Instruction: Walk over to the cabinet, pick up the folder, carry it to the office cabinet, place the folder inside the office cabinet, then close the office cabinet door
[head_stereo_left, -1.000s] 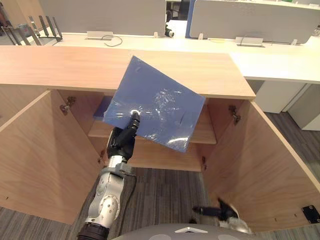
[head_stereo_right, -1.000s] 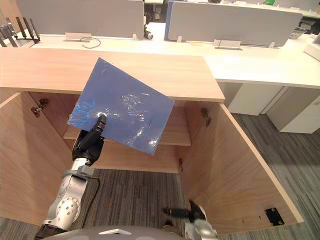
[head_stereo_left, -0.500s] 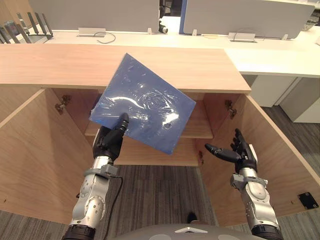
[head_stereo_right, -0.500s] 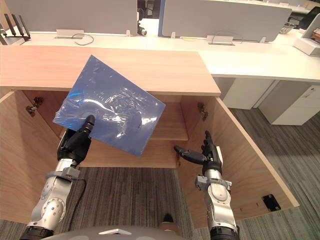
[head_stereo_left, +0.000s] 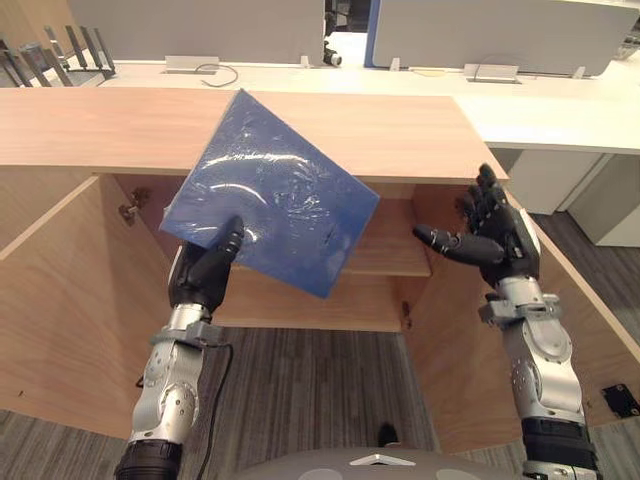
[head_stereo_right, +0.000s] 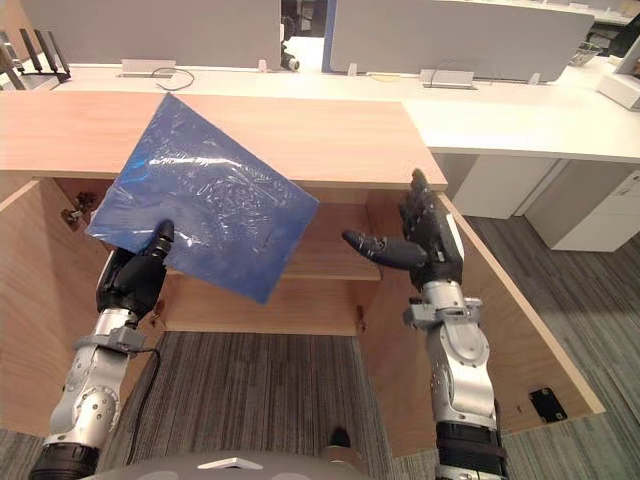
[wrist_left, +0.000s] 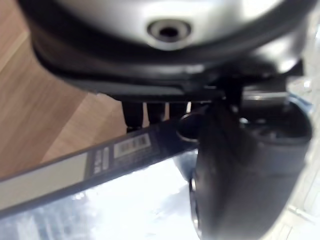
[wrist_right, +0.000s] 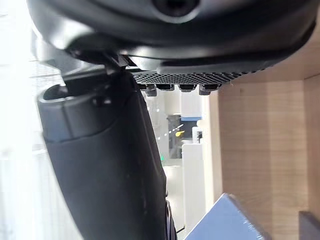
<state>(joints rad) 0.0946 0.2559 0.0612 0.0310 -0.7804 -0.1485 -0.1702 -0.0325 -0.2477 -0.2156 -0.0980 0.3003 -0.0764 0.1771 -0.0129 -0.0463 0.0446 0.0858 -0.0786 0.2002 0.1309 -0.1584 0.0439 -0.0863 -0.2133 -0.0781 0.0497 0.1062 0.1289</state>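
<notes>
Our right hand (head_stereo_left: 503, 240) has risen, fingers spread, right of the folder (head_stereo_left: 272, 192), pinched by our left hand (head_stereo_left: 201, 280) before the cabinet (head_stereo_left: 410, 135); we should level it, then slide it onto the shelf (head_stereo_left: 383, 252).

wood cabinet (head_stereo_left: 400, 130) | doors (head_stereo_left: 70, 300) open | inner shelf (head_stereo_left: 385, 255) | white desk (head_stereo_left: 560, 105) behind: cable (head_stereo_left: 225, 72)
</notes>
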